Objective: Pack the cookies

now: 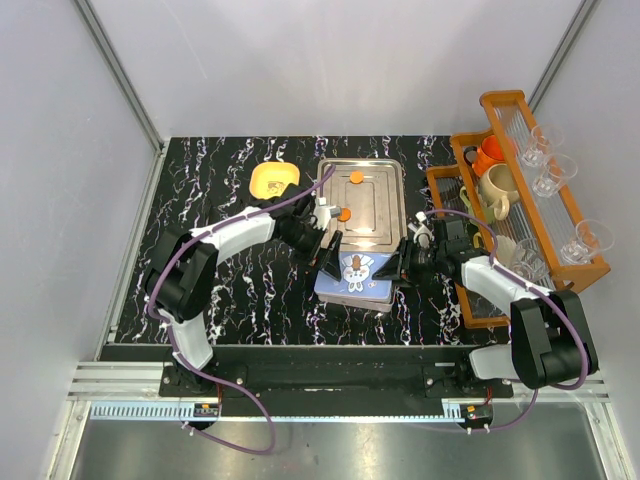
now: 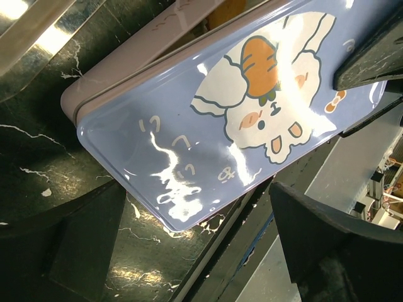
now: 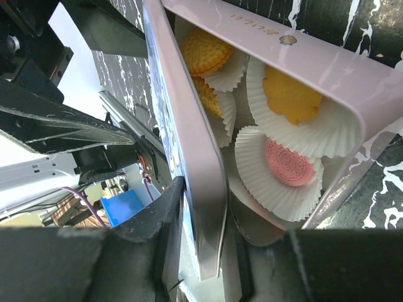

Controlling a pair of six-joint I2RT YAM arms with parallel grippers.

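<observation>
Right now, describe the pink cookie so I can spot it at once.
Start at the pale pink metal tin, part-covered by its blue rabbit lid. In the right wrist view, the lowest white fluted paper cup holds a round pink cookie; every neighbour is orange or yellow.

Lab robot cell: plain white panel walls (image 1: 330, 60), aluminium rail (image 1: 120, 378), mock-kitchen dish rack (image 1: 503, 98), glasses (image 1: 593, 238).

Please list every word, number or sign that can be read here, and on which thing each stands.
"Sulli" (uncertain): small raised letters, upside down, on the wall of the pink box.
Pale letters on the blue lid: lost in glare, unreadable.
No numbers visible.
</observation>
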